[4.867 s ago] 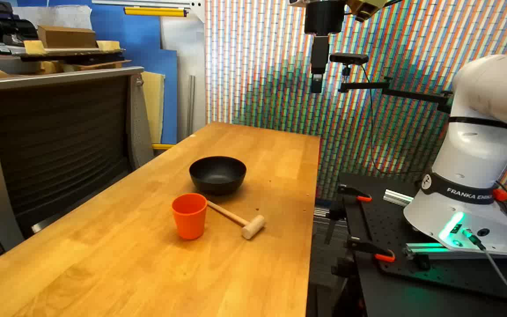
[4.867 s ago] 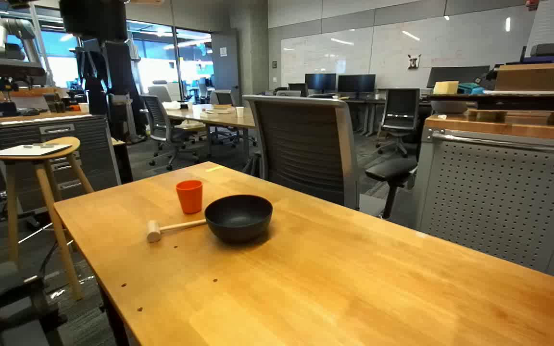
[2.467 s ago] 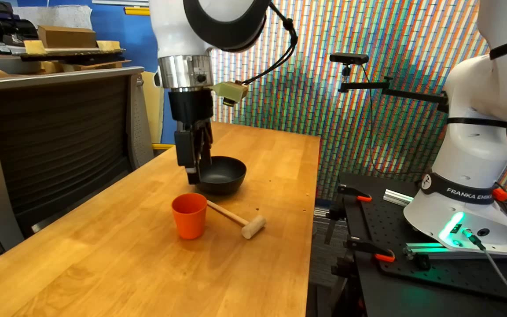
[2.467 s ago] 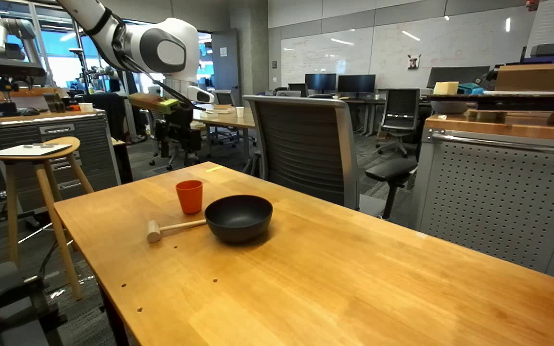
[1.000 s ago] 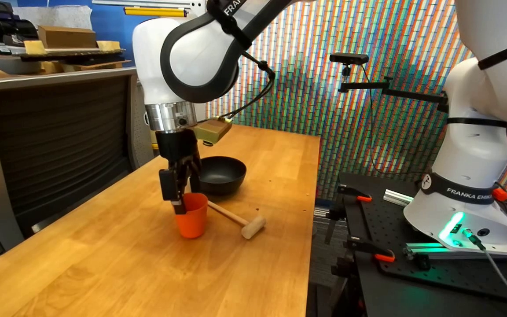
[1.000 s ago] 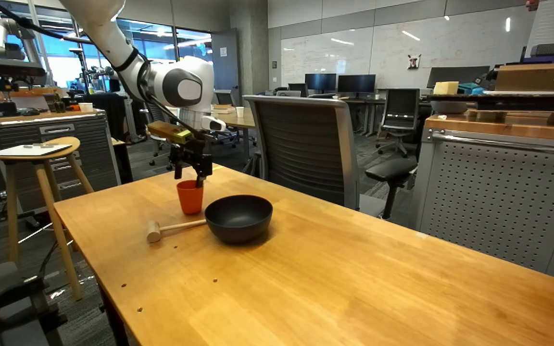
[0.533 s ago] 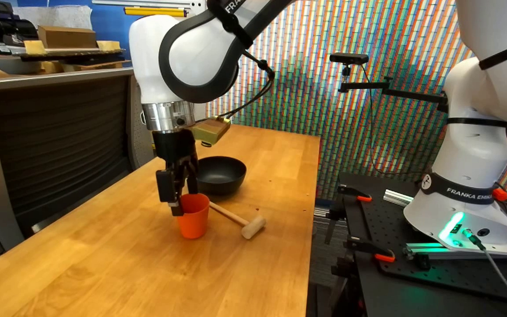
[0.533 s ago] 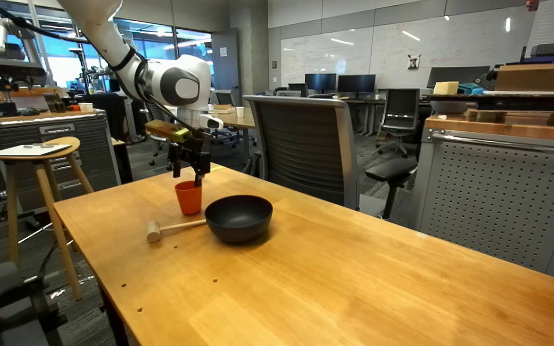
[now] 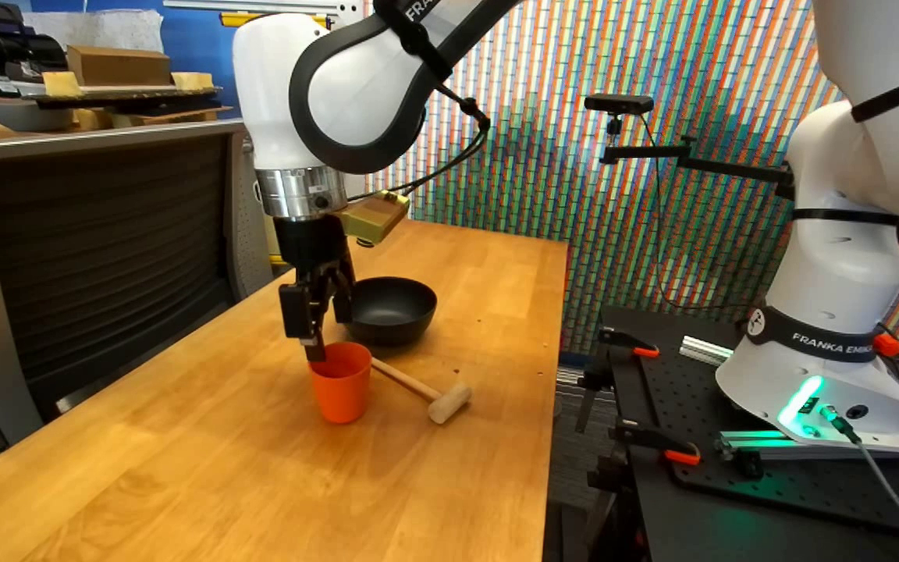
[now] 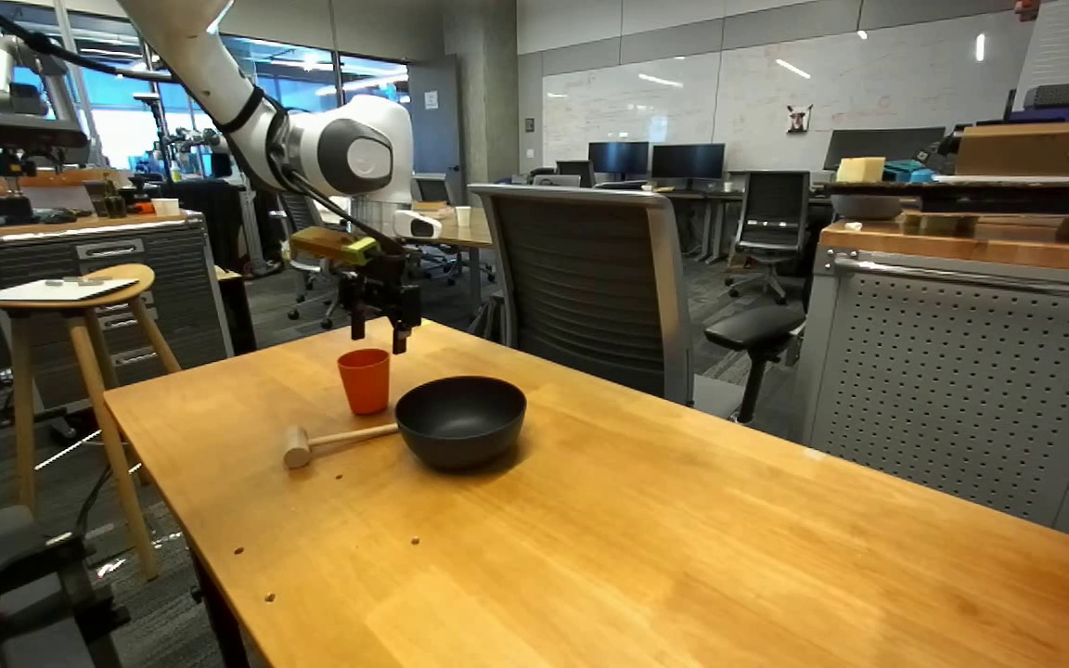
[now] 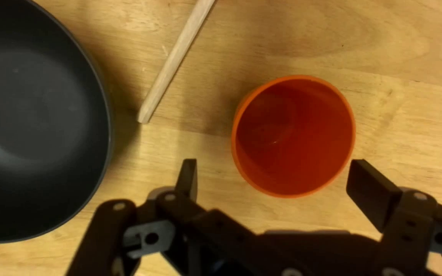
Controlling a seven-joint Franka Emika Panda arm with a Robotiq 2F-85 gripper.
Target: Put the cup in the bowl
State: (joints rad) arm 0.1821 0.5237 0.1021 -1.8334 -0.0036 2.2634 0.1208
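Note:
The orange-red cup (image 9: pixel 342 393) stands upright on the wooden table, beside the black bowl (image 9: pixel 393 312). The cup (image 10: pixel 365 382) and bowl (image 10: pixel 460 429) also show in another exterior view. My gripper (image 9: pixel 329 336) is over the table just above the cup's rim, fingers pointing down; it also shows in an exterior view (image 10: pixel 379 340). In the wrist view, the gripper (image 11: pixel 272 166) is open with its fingers wide apart and nothing between the pads. The cup (image 11: pixel 294 136) lies ahead of the fingers, nearer the right one. The bowl (image 11: pixel 33 111) is at the left, cut off by the frame.
A wooden mallet (image 9: pixel 449 402) lies beside the cup, its handle end near the bowl; the handle (image 11: pixel 175 63) shows in the wrist view. An office chair (image 10: pixel 590 288) stands against the table's long edge. The wooden table (image 10: pixel 683 557) carries these things.
The arm came in over the table and down to the cup's rim. In the last half second my gripper rose slightly. The cup shifted a little; bowl and mallet stayed.

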